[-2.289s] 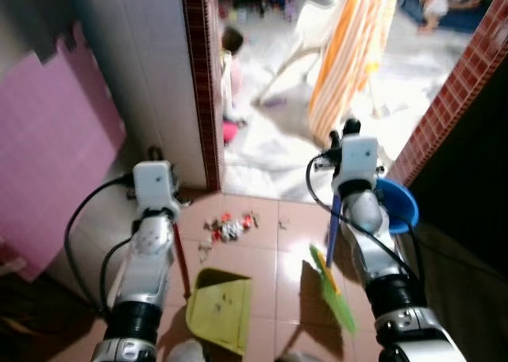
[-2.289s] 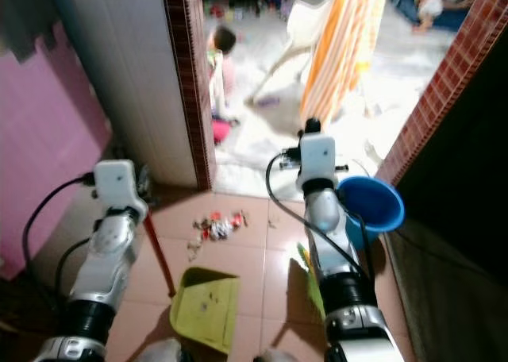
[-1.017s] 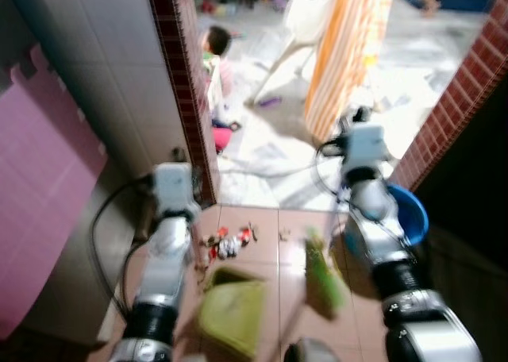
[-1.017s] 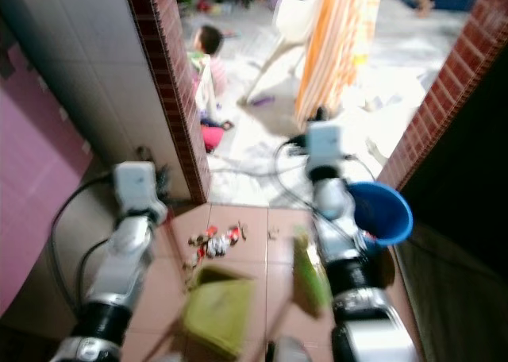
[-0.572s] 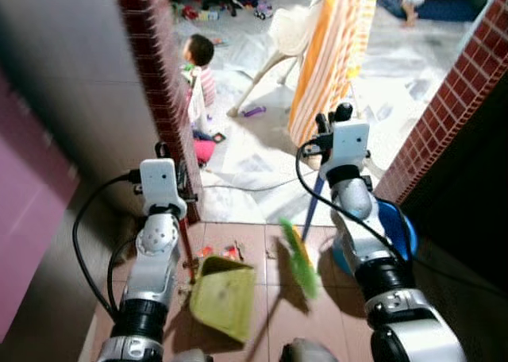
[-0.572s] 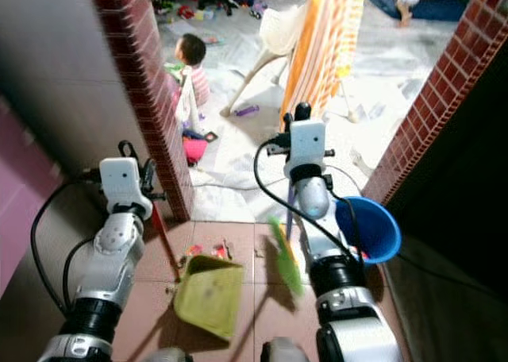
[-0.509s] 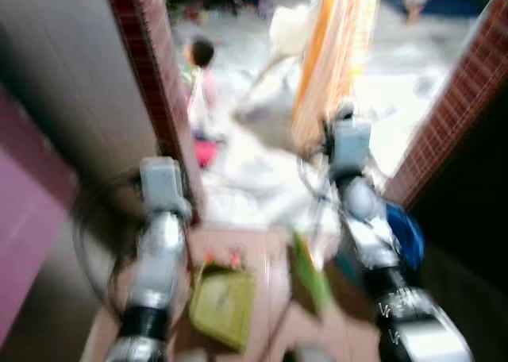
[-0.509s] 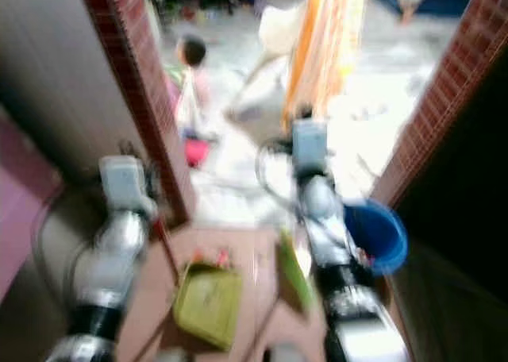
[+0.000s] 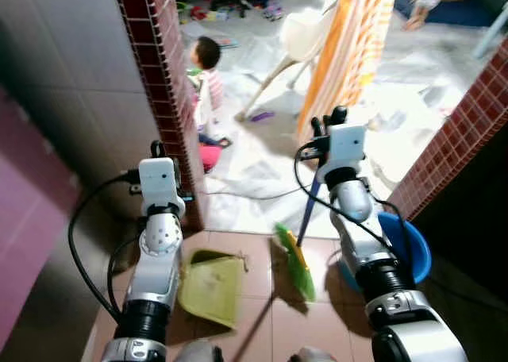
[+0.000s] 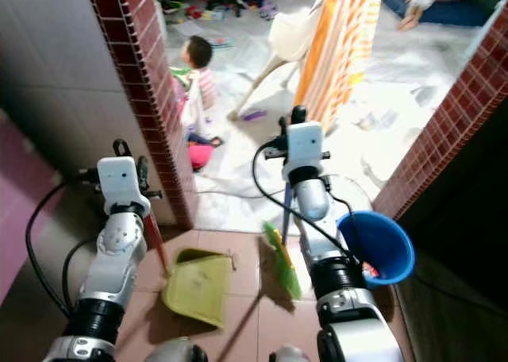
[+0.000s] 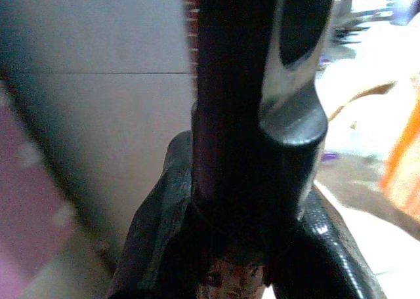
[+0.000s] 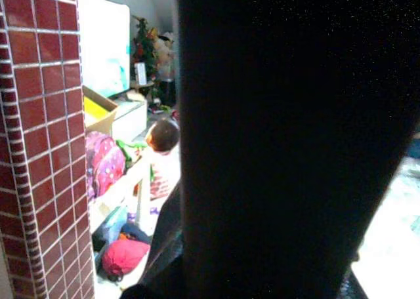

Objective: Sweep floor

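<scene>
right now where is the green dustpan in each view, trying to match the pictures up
Left eye view: the green dustpan lies on the brown tiles low and left of centre, beside the left arm.
Right eye view: low left of centre, on the same tiles.
Left wrist view: I cannot make it out past the dark fingers and handle.
Right wrist view: not there.
Shared landmark: the red brick pillar edge, above the pan in both eye views.

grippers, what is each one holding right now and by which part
The left gripper is shut on the dustpan's upright red handle, near its top. The right gripper grips the broom high on its blue handle, green bristles at the floor.
</scene>
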Robot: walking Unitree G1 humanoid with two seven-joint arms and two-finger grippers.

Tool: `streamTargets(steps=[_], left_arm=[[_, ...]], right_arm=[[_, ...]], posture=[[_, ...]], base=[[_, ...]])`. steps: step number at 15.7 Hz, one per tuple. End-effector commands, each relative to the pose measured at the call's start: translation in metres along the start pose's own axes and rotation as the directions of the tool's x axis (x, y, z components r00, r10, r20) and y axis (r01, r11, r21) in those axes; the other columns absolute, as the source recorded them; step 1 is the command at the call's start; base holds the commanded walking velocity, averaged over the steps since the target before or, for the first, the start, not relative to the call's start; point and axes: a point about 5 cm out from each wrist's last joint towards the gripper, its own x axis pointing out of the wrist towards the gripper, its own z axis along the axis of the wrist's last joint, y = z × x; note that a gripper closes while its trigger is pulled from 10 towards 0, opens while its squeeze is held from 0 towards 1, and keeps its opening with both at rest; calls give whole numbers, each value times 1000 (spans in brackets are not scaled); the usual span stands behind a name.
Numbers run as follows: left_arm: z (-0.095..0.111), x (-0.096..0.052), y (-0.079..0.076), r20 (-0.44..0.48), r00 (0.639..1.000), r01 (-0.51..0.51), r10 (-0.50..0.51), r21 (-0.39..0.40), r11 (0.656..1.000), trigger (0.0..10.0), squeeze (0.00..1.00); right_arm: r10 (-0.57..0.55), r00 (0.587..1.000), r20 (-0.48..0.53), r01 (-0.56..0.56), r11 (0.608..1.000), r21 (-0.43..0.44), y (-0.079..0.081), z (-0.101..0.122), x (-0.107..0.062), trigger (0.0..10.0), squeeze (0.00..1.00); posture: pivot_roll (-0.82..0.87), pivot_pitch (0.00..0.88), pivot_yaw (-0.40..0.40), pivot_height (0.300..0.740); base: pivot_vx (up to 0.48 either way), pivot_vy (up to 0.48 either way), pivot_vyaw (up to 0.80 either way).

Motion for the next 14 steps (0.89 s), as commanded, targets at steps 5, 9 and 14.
streamTargets(steps=[5, 9, 14], left_arm=[[5, 3, 2, 50, 994, -95, 94, 20, 995, 10000, 0], [6, 5, -2, 46, 994, -98, 97, 30, 995, 10000, 0], [1, 4, -6, 26, 994, -104, 104, 26, 994, 10000, 0]], right_arm=[[46, 998, 46, -46, 999, 6, 1, 7, 0, 10000, 0], [174, 985, 14, -174, 975, 138, 21, 2, -1, 10000, 0], [407, 913, -2, -390, 876, 282, 46, 4, -7, 10000, 0]], posture=[[-19, 0, -11, 740], [-23, 0, -8, 740], [-22, 0, -15, 740]], base=[[0, 0, 0], [0, 0, 0], [0, 0, 0]])
